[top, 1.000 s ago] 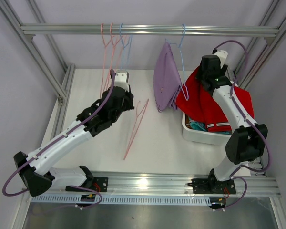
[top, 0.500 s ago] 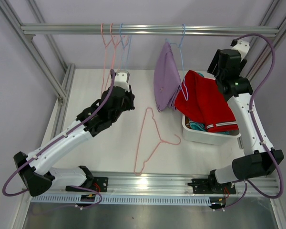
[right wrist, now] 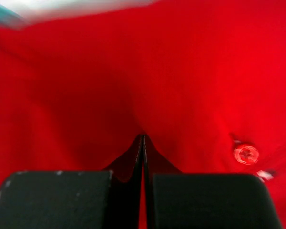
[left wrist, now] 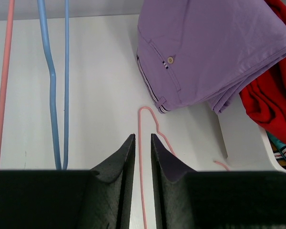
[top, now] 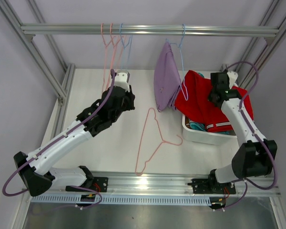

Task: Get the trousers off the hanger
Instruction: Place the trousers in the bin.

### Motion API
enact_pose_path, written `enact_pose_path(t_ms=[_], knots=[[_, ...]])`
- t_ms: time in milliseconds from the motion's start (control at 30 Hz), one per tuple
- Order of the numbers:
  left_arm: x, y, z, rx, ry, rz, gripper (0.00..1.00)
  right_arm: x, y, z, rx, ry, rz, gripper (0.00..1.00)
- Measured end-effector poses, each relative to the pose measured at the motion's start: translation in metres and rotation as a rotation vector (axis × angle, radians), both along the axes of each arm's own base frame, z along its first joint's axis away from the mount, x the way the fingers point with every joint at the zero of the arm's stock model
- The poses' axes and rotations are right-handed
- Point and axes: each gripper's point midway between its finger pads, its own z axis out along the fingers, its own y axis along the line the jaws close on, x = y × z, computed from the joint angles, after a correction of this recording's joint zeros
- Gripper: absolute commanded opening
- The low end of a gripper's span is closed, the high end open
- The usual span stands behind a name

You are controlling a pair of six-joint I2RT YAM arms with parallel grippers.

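Left jaws narrowly apart, empty; right jaws closed tight over soft, smooth red trousers (right wrist: 62,95).

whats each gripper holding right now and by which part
Left gripper holds nothing; the pink hanger lies on the table beneath its narrowly parted jaws. Right gripper is shut against the red trousers; whether any fold is pinched cannot be told.

White worktop (top: 109,152). One pink wire hanger (left wrist: 139,121) lies flat near the middle, hook toward the right. White bin (top: 193,132) sits at the right, near the hanger's right end.
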Motion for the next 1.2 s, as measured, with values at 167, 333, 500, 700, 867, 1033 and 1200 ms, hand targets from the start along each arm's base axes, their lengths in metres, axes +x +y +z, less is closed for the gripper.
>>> enact_pose_path(t_ms=[167,333,500,700,867,1033,1200], knots=[[0.0,-0.001,0.0,-0.001,0.001,-0.005,0.29,-0.005,-0.006,-0.095,0.061,0.171,-0.057,0.0],[-0.002,-0.004,0.0,-0.003,0.003,-0.018,0.35,0.001,-0.009,-0.107,0.081,0.185,-0.074,0.0],[-0.003,-0.004,0.0,-0.001,0.003,-0.023,0.42,-0.002,-0.007,-0.093,0.107,0.191,-0.074,0.0],[-0.004,-0.005,0.0,0.01,-0.001,-0.036,0.51,-0.009,-0.004,-0.046,0.132,0.192,-0.056,0.04],[-0.005,-0.006,0.001,0.021,-0.006,-0.054,0.58,-0.025,0.007,0.01,0.179,0.068,-0.004,0.14],[-0.014,-0.015,0.01,0.068,-0.027,-0.11,0.64,-0.047,0.026,0.044,0.248,-0.053,0.089,0.26],[-0.044,-0.053,0.021,0.109,-0.039,-0.253,0.64,-0.066,0.037,0.043,0.282,-0.065,0.154,0.34]])
